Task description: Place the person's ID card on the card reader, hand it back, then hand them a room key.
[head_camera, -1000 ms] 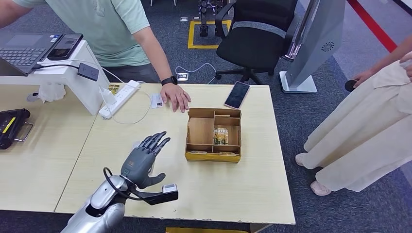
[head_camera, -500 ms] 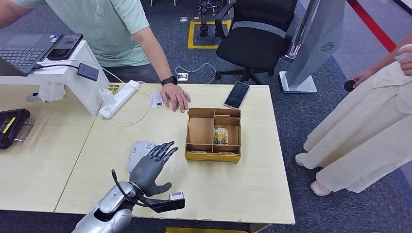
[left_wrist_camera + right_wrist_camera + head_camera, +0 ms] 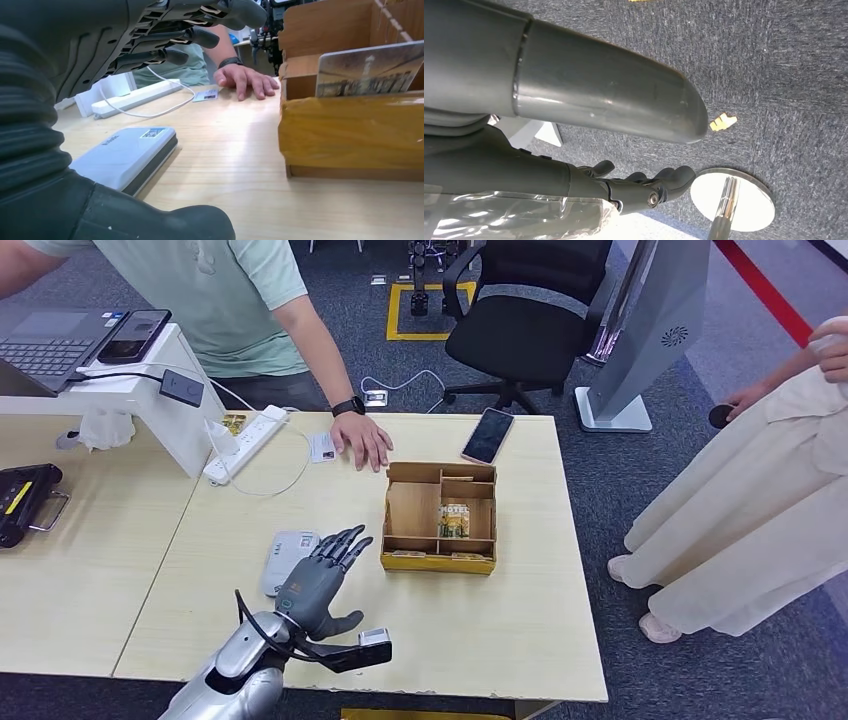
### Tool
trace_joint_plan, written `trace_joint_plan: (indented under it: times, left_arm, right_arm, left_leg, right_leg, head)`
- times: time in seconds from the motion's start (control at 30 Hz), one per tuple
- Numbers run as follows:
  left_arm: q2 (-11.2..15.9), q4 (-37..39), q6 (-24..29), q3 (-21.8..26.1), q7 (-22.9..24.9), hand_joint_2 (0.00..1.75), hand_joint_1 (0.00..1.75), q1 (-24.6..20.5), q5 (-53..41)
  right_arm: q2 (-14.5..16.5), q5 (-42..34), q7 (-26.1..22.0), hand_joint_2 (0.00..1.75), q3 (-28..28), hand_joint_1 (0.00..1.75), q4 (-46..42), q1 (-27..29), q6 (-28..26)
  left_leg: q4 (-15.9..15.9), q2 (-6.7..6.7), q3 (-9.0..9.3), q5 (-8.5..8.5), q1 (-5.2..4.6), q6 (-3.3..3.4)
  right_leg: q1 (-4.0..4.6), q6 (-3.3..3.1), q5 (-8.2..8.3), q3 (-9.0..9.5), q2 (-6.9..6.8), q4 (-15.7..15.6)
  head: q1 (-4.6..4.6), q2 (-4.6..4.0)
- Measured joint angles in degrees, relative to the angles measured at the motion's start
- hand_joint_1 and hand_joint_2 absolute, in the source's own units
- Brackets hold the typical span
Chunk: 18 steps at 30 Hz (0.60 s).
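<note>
My left hand (image 3: pixel 320 582) hovers open over the table with its fingers spread, holding nothing, just right of the flat grey card reader (image 3: pixel 284 560). The left wrist view shows the reader (image 3: pixel 125 155) close by the hand (image 3: pixel 165 35). The ID card (image 3: pixel 322 447) lies at the table's far edge beside the person's hand (image 3: pixel 362 438); the wrist view shows card (image 3: pixel 206 94) and hand (image 3: pixel 245 80) too. A cardboard box (image 3: pixel 412 510) holds an upright hotel key card (image 3: pixel 454 519), also seen as box (image 3: pixel 350 130) and key card (image 3: pixel 370 70). My right hand (image 3: pixel 644 186) hangs over the carpet, holding nothing.
A white power strip (image 3: pixel 245 443) with its cable lies at the far left of the table, and a phone (image 3: pixel 488 435) at the far right. A white stand (image 3: pixel 150 390) carries a laptop (image 3: pixel 45 340). A black device (image 3: pixel 25 500) sits left. A second person (image 3: pixel 750 510) stands right.
My left hand has slid to the right and back toward me, uncovering the card reader. The person's hand and the ID card have stayed put.
</note>
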Motion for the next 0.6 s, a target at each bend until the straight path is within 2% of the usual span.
trace_joint_plan:
  times: [0.3,0.6]
  left_arm:
    - [-2.85,1.33,1.03,-0.08,0.09,1.75,0.00,-1.77,1.05]
    - [-3.75,1.30,1.19,-0.91,-1.32,1.75,0.00,-2.59,1.99]
  right_arm:
    - [0.00,0.07,0.29,0.00,0.02,0.00,0.00,0.02,0.00]
    - [0.00,0.15,0.44,0.00,0.04,0.00,0.00,0.03,0.01]
  left_leg:
    - [0.00,0.00,0.00,0.00,0.01,0.00]
    - [0.00,0.00,0.00,0.00,0.01,0.00]
  right_leg:
    - [0.00,0.00,0.00,0.00,0.01,0.00]
    - [0.00,0.00,0.00,0.00,0.00,0.00]
  head:
    - [0.00,0.00]
    - [0.00,0.00]
